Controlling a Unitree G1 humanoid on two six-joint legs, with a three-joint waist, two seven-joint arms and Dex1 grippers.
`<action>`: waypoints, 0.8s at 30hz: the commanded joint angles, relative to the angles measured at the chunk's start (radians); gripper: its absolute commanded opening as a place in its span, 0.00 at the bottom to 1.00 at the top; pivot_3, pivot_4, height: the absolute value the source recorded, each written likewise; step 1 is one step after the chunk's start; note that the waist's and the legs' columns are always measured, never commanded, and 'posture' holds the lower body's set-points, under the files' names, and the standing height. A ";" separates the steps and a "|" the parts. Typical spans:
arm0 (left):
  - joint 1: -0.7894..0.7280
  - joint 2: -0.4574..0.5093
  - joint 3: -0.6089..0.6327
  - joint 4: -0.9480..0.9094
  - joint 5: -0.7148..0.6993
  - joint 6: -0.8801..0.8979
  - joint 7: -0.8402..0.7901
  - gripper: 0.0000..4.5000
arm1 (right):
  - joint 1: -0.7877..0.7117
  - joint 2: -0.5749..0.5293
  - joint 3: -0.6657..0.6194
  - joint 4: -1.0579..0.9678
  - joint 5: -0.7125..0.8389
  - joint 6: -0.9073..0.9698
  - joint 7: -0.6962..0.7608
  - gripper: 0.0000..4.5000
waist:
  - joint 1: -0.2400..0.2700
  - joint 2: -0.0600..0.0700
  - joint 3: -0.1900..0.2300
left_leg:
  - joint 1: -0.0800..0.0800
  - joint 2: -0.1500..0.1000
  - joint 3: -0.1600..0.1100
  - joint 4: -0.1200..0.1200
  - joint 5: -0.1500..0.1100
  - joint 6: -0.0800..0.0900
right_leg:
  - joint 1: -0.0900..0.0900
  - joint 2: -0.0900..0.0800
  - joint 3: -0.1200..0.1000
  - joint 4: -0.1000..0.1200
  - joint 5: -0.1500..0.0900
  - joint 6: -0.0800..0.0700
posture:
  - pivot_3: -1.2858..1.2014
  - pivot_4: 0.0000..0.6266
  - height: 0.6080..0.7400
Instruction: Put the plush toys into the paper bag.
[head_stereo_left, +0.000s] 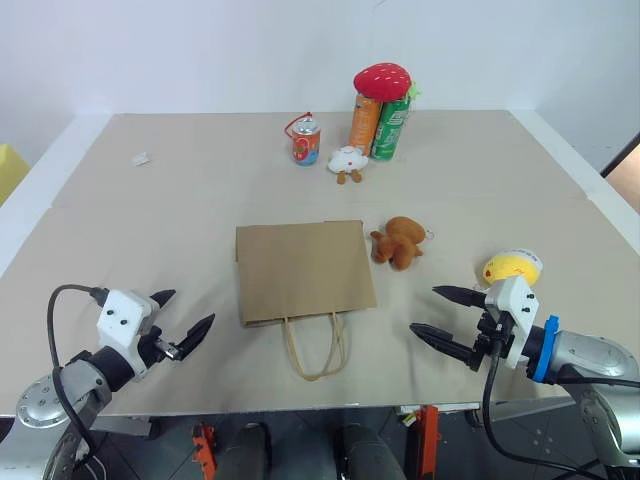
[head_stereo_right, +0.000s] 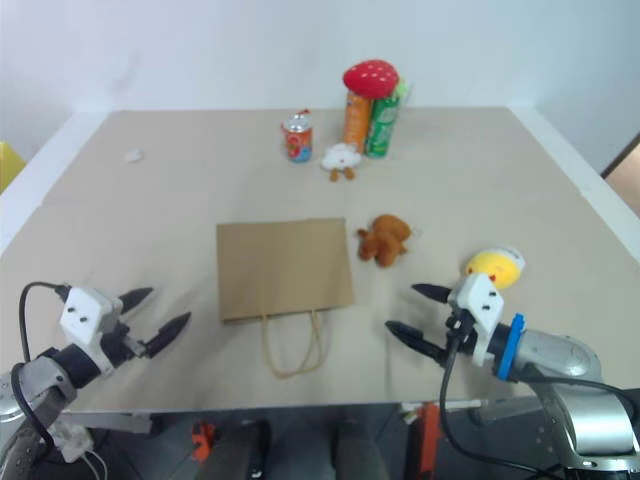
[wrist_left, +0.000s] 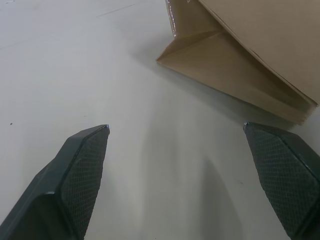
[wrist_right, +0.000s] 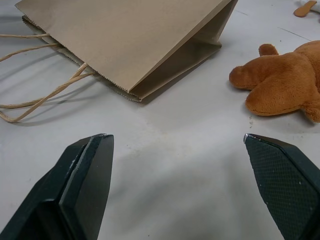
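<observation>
The brown paper bag (head_stereo_left: 303, 270) lies flat in the middle of the table, its cord handles (head_stereo_left: 316, 350) toward the near edge. An orange-brown plush animal (head_stereo_left: 398, 243) rests just right of the bag, also seen in the right wrist view (wrist_right: 282, 85). A round yellow plush (head_stereo_left: 512, 267) sits further right, just behind my right gripper. My left gripper (head_stereo_left: 190, 313) hovers open near the front left, left of the bag. My right gripper (head_stereo_left: 437, 312) stands open at the front right, pointing toward the bag's side (wrist_right: 125, 40). Both hold nothing.
At the back stand a red can (head_stereo_left: 306, 140), an orange tube (head_stereo_left: 365, 122) and a green tube (head_stereo_left: 391, 128) with a red strawberry plush (head_stereo_left: 382, 80) on top, and a small white plush (head_stereo_left: 347, 162). A small white scrap (head_stereo_left: 140, 158) lies far left.
</observation>
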 joint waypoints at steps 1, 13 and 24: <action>-0.021 0.012 0.017 0.004 0.002 -0.037 -0.012 0.98 | -0.015 -0.012 -0.013 -0.008 0.023 0.009 0.002 1.00 | 0.000 0.000 0.000 | 0.000 0.000 0.000 0.000 0.000 0.000 | 0.000 0.000 0.000 0.000 0.000 0.000 | 0.52 0.24 1.00; -0.047 -0.009 0.027 -0.002 0.000 -0.077 -0.012 0.98 | -0.067 -0.006 0.005 0.026 0.029 0.009 0.010 1.00 | 0.000 0.000 0.000 | 0.000 0.001 0.000 0.001 0.000 0.000 | 0.001 0.001 -0.001 0.000 0.000 0.000 | 0.52 0.24 1.00; -0.109 0.155 -0.039 -0.115 0.020 -0.163 -0.196 0.98 | -0.155 -0.073 0.147 -0.069 0.064 -0.010 0.205 1.00 | 0.000 -0.001 0.000 | 0.001 0.002 0.000 0.001 0.000 0.000 | 0.001 0.002 -0.001 0.000 0.000 0.000 | 0.52 0.24 1.00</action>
